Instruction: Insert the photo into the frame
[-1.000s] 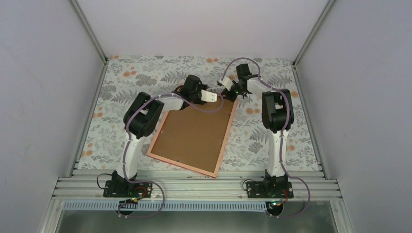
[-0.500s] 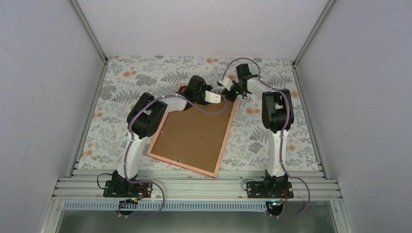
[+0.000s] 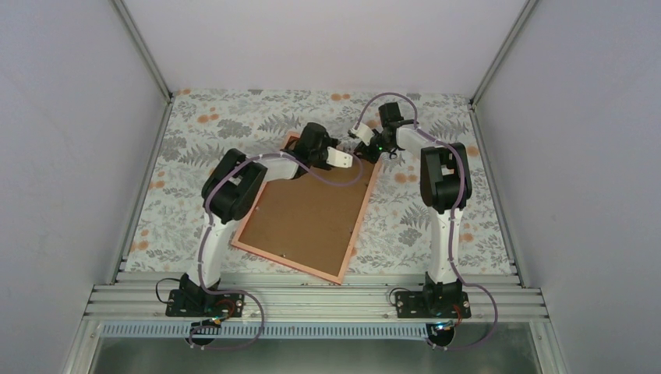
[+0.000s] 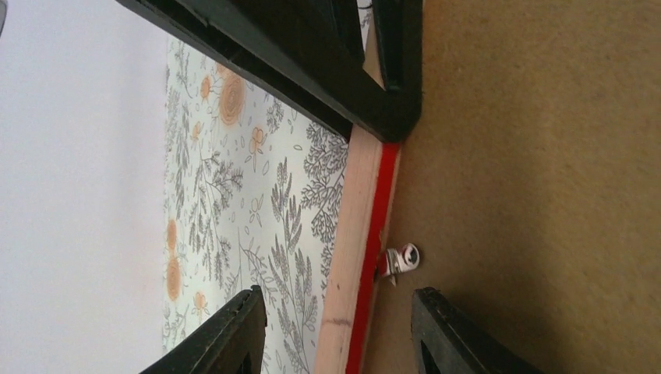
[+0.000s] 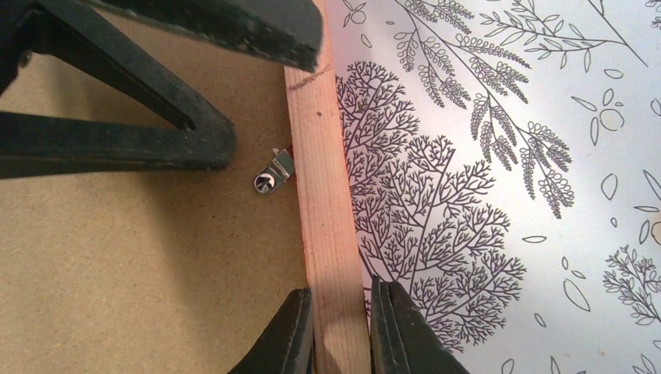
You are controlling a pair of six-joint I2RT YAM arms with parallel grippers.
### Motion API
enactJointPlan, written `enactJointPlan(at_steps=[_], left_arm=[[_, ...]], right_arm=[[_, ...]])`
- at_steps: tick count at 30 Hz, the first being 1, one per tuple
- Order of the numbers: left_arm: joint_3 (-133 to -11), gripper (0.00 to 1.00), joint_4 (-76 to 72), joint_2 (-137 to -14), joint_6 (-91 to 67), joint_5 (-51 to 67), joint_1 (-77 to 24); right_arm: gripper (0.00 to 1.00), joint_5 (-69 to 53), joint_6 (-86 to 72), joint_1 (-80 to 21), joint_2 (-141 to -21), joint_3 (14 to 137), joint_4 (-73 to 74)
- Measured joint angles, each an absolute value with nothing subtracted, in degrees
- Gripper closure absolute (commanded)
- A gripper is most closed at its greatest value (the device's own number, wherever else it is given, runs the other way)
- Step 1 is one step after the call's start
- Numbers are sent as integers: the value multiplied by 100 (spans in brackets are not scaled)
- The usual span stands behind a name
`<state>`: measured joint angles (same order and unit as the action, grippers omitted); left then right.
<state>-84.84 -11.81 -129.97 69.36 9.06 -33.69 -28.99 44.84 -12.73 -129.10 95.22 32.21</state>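
Note:
The frame [image 3: 357, 232] lies face down on the patterned table, its pale wood back up and a brown backing board [image 3: 308, 210] set in it. My right gripper [image 5: 341, 300] is shut on the frame's rail [image 5: 323, 179] near the far right corner, a finger on each side. My left gripper [image 4: 341, 294] hovers open over the far rail [image 4: 347, 234]. One of its fingers is above the cloth and the other above the board, and neither touches. Small metal clips [image 4: 401, 259] [image 5: 273, 175] sit at the board's edge. The photo is hidden.
Both grippers [image 3: 347, 158] [image 3: 366, 148] crowd the frame's far right corner, each showing in the other's wrist view. The floral cloth [image 3: 218, 125] covers the table. White walls enclose it on three sides, and an aluminium rail [image 3: 312, 300] runs along the near edge.
The frame has slid and turned slightly to the left, baring its far left corner. My left arm shifted a little with it. My right gripper kept its grip.

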Motion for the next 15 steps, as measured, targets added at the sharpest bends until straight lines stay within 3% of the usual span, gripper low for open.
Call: enactJointPlan(at_steps=[9,15], left_arm=[[-8276,51,-1144,-12842,7234,974,-3306],[-9126,52,-794,-13308,7435,934,-3378]], right_arm=[[89,-2912,4497,-1273,-12897,9485,3199],[90,-2884,4499,-1264,-12895,9485,3186]])
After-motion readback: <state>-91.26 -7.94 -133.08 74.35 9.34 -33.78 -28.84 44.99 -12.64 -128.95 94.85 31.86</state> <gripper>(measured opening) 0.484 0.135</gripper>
